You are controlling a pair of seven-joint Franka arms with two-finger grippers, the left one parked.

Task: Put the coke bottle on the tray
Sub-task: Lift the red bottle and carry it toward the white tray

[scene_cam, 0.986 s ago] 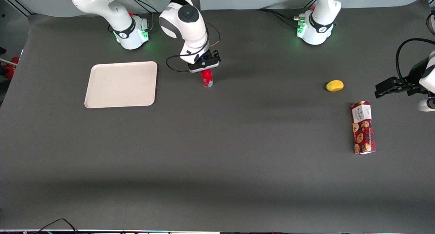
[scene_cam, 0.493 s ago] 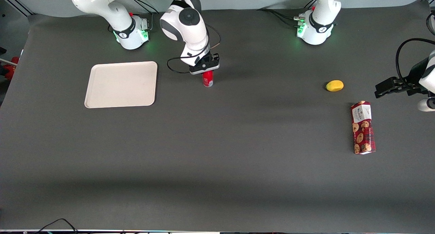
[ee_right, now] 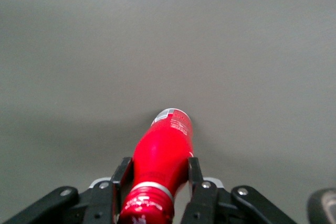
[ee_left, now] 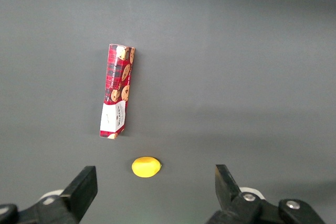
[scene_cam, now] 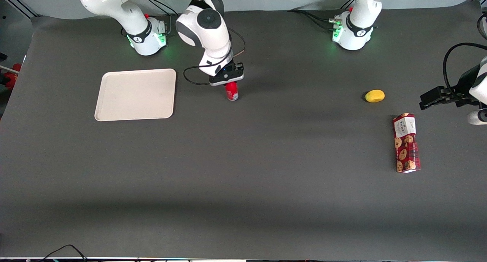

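The end effector [scene_cam: 229,83] has shifted slightly, clamped on the slim red coke bottle [scene_cam: 231,91].

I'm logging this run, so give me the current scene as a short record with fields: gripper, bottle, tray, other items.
gripper: right arm's gripper, above the table beside the tray, fingers closed on the bottle's neck
coke bottle: held upright in the gripper, not yet on the tray
tray: flat on the table, nothing on it
other items: yellow lemon-like fruit and cookie box, both toward the parked arm's end; the box lies nearer the front camera
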